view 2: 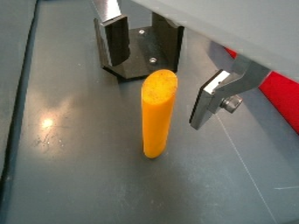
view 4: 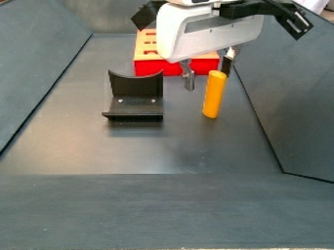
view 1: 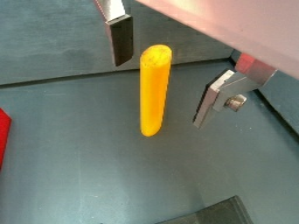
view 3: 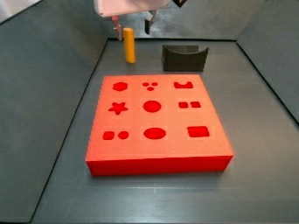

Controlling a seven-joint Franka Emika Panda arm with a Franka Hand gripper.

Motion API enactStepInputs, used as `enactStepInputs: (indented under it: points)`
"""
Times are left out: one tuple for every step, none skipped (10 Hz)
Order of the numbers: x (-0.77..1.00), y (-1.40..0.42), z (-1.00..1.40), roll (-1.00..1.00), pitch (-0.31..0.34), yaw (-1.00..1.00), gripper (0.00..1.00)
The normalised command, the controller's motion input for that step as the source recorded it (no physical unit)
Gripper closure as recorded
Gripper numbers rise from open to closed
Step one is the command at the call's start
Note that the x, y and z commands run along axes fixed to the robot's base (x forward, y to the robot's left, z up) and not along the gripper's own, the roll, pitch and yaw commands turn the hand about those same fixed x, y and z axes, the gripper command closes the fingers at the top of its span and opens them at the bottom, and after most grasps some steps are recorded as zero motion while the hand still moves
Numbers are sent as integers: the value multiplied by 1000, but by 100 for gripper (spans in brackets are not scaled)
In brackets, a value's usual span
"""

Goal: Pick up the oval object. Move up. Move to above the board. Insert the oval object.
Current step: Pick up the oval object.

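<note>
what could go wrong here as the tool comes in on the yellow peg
1. The oval object stands upright and free on the floor, with the open tool straddling its top. If one finger touches first, the peg may tip over.
2. The fingers sit near the peg's top; a grip that high may let it swing and miss the oval slot in the board.
3. The fixture stands close behind, so a toppled peg could roll against it.

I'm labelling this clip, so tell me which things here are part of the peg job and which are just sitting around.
Part of the job: the oval object, standing upright; the board; the claw, open around the peg.

Just there: the fixture, beside the peg.
</note>
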Motion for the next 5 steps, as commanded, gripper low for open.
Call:
enactStepInputs:
  points:
    - [-517, 0, 0, -214, -349, 17, 0]
    - [-11, 0, 0, -23, -56, 17, 0]
    - [0, 0, 0, 0, 0, 0, 100]
    - [-40, -23, -403, -129, 79, 0, 100]
    - [0, 0, 0, 0, 0, 0, 100]
